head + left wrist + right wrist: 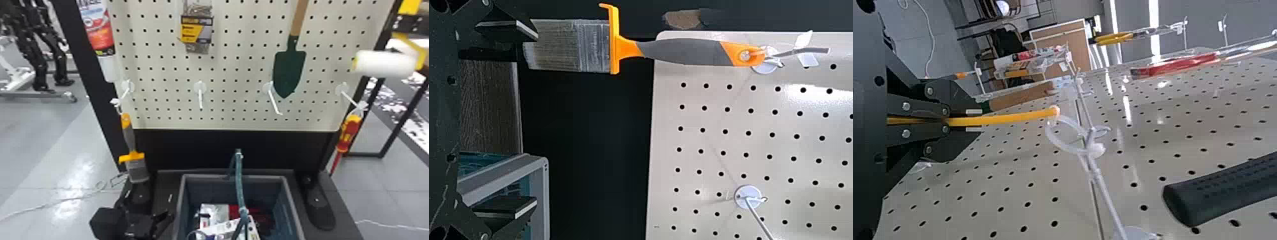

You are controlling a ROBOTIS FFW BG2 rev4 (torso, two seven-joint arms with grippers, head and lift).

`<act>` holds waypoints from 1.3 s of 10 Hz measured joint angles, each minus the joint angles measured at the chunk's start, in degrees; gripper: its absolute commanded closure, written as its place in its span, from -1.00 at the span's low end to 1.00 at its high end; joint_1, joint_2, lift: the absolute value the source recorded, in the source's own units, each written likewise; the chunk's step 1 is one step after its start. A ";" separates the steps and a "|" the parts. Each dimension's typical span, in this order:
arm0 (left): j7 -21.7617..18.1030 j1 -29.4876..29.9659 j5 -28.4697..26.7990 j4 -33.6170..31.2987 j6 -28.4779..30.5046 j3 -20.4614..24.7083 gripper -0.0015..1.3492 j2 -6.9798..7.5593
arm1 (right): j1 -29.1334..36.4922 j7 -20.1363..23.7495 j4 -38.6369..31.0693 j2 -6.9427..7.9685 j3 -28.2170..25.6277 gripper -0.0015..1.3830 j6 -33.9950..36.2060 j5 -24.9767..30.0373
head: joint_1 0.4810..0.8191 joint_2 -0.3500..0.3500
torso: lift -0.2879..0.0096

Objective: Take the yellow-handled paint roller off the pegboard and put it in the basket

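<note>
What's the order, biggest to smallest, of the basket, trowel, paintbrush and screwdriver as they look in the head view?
1. Basket
2. Trowel, even cut off by the top edge
3. Paintbrush
4. Screwdriver

Robotics lab, tool-hung pegboard (pixel 234 95), robot legs (pixel 39 68)

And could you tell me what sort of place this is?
Probably a robotics lab: a pegboard hung with tools, a basket below it, and, behind, what look like black robot legs.
</note>
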 measured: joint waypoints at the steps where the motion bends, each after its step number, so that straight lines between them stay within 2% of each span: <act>1: 0.00 0.02 0.00 0.00 0.00 0.05 -0.78 0.00 | 0.37 -0.22 -1.12 -0.02 -1.92 0.83 0.13 0.14 | -0.60 0.00 | 0.26; 5: 0.00 0.20 -0.02 -0.05 -0.09 0.12 -0.78 0.00 | 5.01 -1.58 -4.86 -0.16 -11.91 0.83 1.30 0.84 | -0.60 0.00 | 0.26; 6: 0.00 0.14 -0.07 -0.04 -0.05 0.03 -0.78 0.00 | 7.77 -2.50 -5.78 0.40 -13.64 0.83 1.71 0.71 | -0.60 0.00 | 0.26; 7: 0.00 0.15 -0.06 -0.04 -0.02 0.05 -0.78 0.00 | 11.98 -4.04 -7.33 2.00 -16.07 0.83 2.72 0.48 | -0.60 0.00 | 0.26; 8: 0.00 0.30 -0.02 -0.05 -0.09 0.19 -0.78 0.00 | 15.73 -4.56 -8.64 4.37 -18.34 0.83 3.36 0.60 | -0.60 0.00 | 0.26; 10: 0.00 0.39 0.00 -0.09 -0.17 0.29 -0.78 0.00 | 21.88 -5.19 -11.35 10.11 -21.81 0.83 4.44 2.44 | -0.60 0.00 | 0.26; 11: 0.00 0.42 0.00 -0.09 -0.18 0.32 -0.78 0.00 | 24.20 -5.21 -12.27 12.95 -22.66 0.83 4.71 3.53 | -0.60 0.00 | 0.26; 13: 0.00 0.24 0.00 -0.09 -0.03 0.18 -0.78 0.00 | 27.06 -5.19 -13.16 16.76 -22.18 0.83 5.21 5.38 | -0.60 0.00 | 0.26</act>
